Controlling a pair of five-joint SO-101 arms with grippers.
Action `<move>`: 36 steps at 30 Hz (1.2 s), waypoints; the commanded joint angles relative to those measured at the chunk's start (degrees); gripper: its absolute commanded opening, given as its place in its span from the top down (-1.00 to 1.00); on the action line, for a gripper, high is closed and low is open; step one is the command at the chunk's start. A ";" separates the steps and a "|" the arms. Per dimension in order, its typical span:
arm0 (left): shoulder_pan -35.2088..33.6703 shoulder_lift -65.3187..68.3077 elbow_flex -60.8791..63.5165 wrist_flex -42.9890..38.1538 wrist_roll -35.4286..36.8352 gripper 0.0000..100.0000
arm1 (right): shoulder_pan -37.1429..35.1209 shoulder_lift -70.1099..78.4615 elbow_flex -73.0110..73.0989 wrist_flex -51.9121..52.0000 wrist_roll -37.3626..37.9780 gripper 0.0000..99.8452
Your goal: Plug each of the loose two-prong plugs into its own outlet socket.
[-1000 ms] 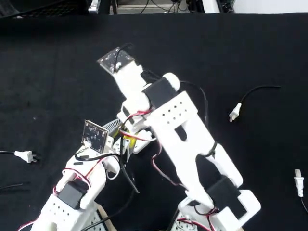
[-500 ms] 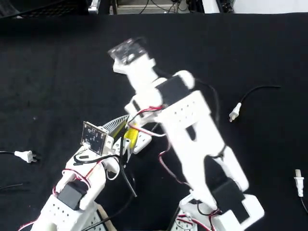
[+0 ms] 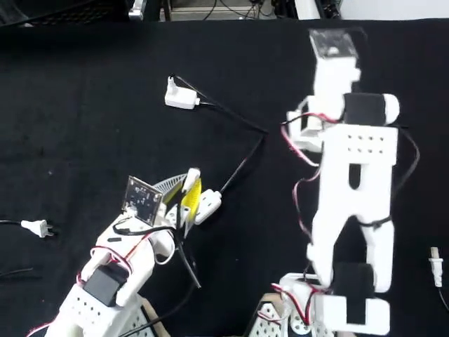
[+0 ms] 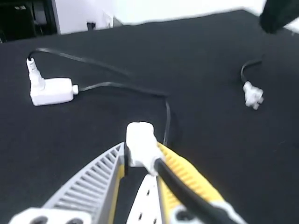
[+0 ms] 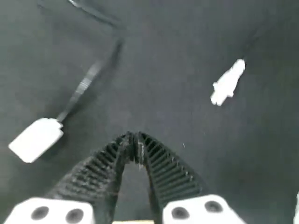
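Left: stray plug [image 3: 35, 227] untouched. L gripper [image 4: 140, 153] clamps white plug [image 4: 139, 135] at outlet strip [image 3: 208, 203], near-center. R gripper [image 5: 138, 151], pinched shut w/ nothing, swung off right+far. We now see far adapter [image 3: 179, 100] w/ plug seated, so prob one done.

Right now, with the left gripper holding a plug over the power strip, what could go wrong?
The prongs of the plug in the left gripper are hidden, so they may miss the slots of the power strip. The strip seems unfixed; pressing could slide or tip it.
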 commanded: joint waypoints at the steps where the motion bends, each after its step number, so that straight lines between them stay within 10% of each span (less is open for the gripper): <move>1: -3.82 -0.44 -3.30 6.59 -4.22 0.94 | 5.80 2.51 11.12 -5.80 0.35 0.98; 14: -4.88 5.45 -16.84 21.54 -4.48 0.94 | 6.77 3.82 47.25 -47.30 -4.13 0.98; 36: -18.33 81.05 -60.44 28.13 11.69 0.94 | 6.59 4.26 47.87 -48.88 -4.13 0.98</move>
